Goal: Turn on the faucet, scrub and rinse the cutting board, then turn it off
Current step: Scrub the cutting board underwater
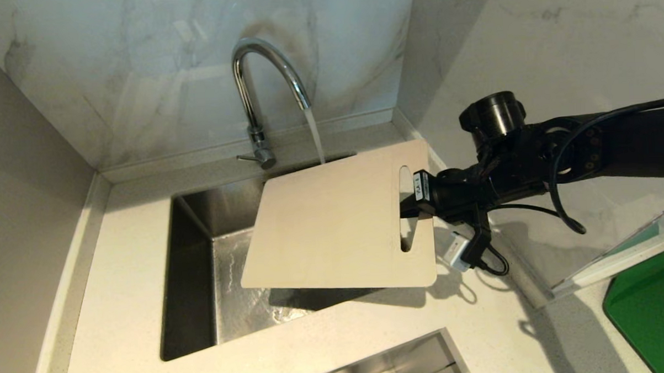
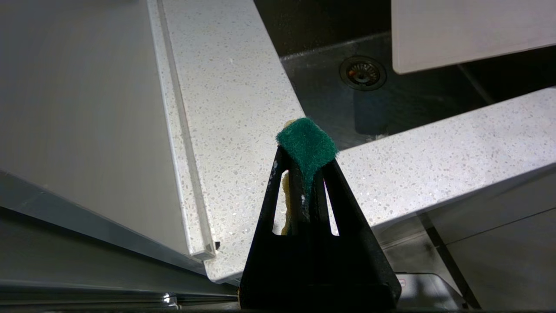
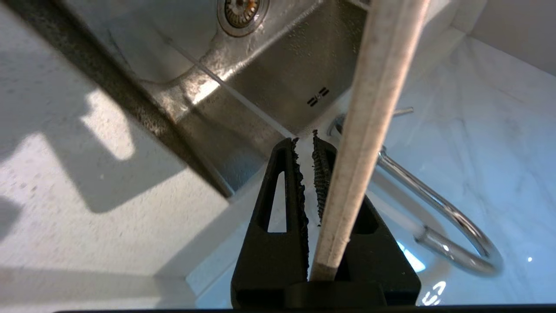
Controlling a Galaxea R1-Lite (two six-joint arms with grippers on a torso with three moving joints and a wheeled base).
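Your speckled counter (image 1: pixel 119 260) has the faucet (image 1: pixel 262 73) running at 12 o'clock. Right gripper (image 1: pixel 412 197) jaws clamp the cutting board (image 1: pixel 333 225) over the sink (image 1: pixel 194 268); left gripper (image 2: pixel 306 174) jaws pinch a green scrub pad (image 2: pixel 308 145).

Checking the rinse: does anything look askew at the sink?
Yes. The pale beige rectangular cutting board, held over the sink by the right gripper, hangs tilted, and the chrome gooseneck faucet's stream falls just past its far edge, missing the face.

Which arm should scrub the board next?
Probably the left. Its tool is shut on a green sponge and waits over the counter beside the sink. The right tool is busy gripping the board by its slotted end, over the sink, near the running faucet.
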